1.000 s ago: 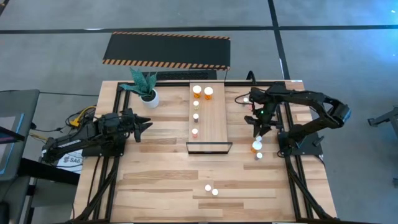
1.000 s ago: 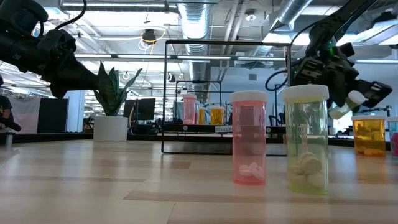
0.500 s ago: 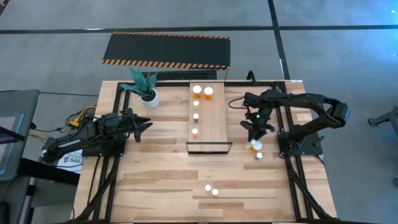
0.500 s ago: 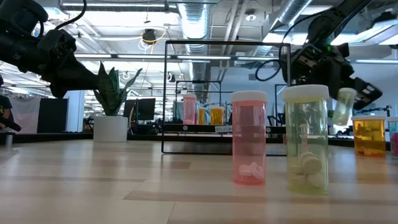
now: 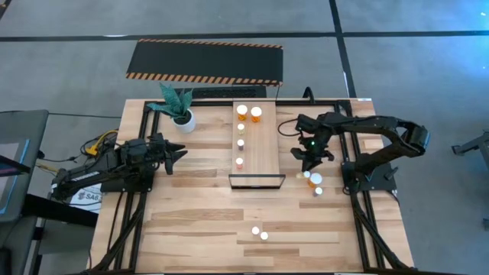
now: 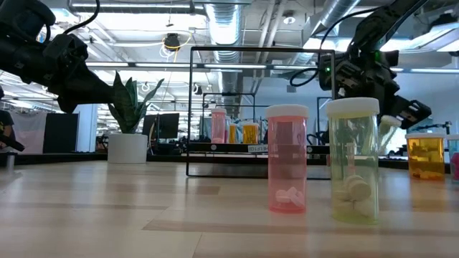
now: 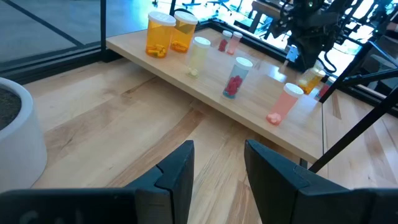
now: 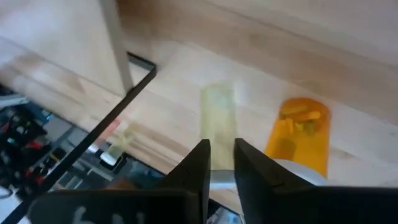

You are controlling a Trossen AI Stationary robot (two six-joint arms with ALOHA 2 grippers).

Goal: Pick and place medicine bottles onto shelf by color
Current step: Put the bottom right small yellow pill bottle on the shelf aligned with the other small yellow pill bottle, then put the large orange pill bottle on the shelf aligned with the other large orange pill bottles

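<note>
The pale shelf holds two orange bottles at its far end and a row of three small bottles along its left side. My right gripper hangs just right of the shelf's near end, shut on a small yellowish bottle. An orange bottle and a small one stand on the table below it. A pink bottle and a yellowish bottle stand near the table's near edge. My left gripper waits open, left of the shelf. My right gripper pinches the yellowish bottle's body between its two fingers. The bottle reaches out past the fingertips, lying along them. The fingers slant down from the table's right side. The bottle is lifted clear of the table, its white cap showing in the low view.
A white pot with a green plant stands at the far left. A black mat with striped edges lies beyond the table. The shelf's dark frame stands at its near end. Bare tabletop lies between the shelf and the near bottles.
My right gripper has carried the yellowish bottle from above the orange bottle toward the table's left, closer to the shelf's near end, and the bottle has turned in the air as it went.
</note>
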